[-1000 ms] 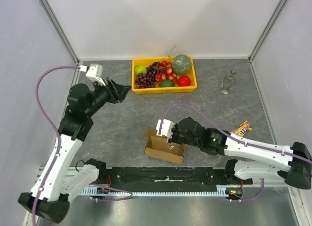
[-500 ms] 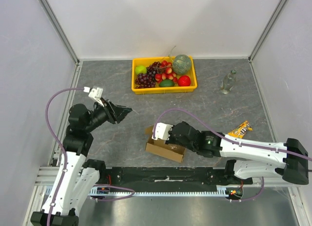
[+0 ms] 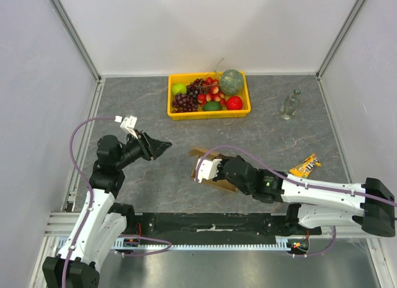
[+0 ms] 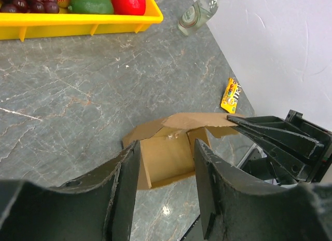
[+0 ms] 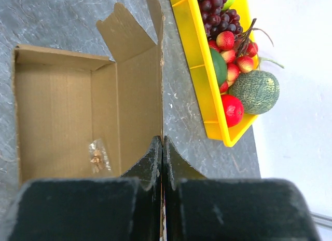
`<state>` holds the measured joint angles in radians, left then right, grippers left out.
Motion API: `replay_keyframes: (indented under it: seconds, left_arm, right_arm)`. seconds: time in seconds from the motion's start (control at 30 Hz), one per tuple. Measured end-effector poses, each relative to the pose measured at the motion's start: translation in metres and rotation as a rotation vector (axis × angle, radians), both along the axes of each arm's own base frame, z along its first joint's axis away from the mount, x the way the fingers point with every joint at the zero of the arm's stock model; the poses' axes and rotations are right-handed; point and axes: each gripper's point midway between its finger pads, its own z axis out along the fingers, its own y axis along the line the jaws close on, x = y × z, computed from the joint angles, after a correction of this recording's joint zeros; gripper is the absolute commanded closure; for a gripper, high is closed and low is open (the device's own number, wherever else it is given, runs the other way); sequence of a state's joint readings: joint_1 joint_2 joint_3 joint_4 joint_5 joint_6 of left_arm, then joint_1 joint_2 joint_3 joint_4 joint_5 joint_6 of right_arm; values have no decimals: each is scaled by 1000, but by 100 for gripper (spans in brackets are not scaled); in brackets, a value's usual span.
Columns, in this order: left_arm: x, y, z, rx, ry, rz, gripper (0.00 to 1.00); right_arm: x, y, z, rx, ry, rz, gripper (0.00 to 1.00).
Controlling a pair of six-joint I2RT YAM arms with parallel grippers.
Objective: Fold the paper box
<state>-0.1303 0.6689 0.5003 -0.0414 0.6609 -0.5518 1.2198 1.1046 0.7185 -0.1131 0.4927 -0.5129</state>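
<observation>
- The left end effector point(image 3: 162, 144) hangs released over bare surface point(image 3: 142, 102), its fingers spread and holding nothing. It points at the paper box point(image 3: 206, 154), with open room between them.
- The paper box sits near the surface's front edge, at centre, tilted, with its flaps loose. It is well apart from the yellow crate point(image 3: 175, 113) at the far edge.
- The right wrist view looks into the box, where a small clear packet point(image 5: 97, 155) lies on its floor.
- The right end effector point(image 5: 162, 145) is clenched on the edge of a box wall. The left wrist view shows that flap lifted in an arch.
- A snack packet point(image 3: 306, 165) lies just behind that arm, and a bottle point(image 3: 289, 105) stands farther back, near the right wall.
</observation>
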Motion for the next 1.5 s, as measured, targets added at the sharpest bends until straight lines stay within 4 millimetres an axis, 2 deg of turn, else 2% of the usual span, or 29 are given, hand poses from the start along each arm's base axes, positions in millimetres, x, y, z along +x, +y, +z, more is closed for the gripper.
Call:
replay_keyframes:
  seconds: [0.23, 0.43, 0.6, 0.63, 0.7, 0.8, 0.9, 1.27, 1.5]
  left_arm:
    - [3, -1, 2, -15, -47, 1, 48]
    - [-2, 0, -9, -25, -118, 4, 47]
    - [-9, -7, -24, -33, -165, -28, 39]
    - [-10, -11, -27, -31, -165, -40, 24]
    - [-11, -21, -31, -16, -169, -70, 18]
    - [-17, -40, -44, 27, -172, -137, 16]
    - [-19, -48, -59, 80, -163, -169, 15]
    - [18, -34, -84, 271, -208, -50, 14]
    - [36, -46, -87, 346, -249, -70, 14]
  right_arm:
    - [22, -3, 5, -21, -59, 28, 100]
    - [49, -10, -6, -41, -23, 78, 100]
    - [66, -7, -7, -27, 25, 140, 100]
    - [68, -4, -6, -25, 37, 160, 100]
    - [71, 4, -3, -20, 61, 204, 100]
    - [71, 12, -1, -18, 86, 261, 100]
    - [68, 16, -4, -20, 114, 298, 100]
    - [62, 13, -11, -14, 168, 353, 100]
    - [62, 13, -11, -1, 200, 374, 100]
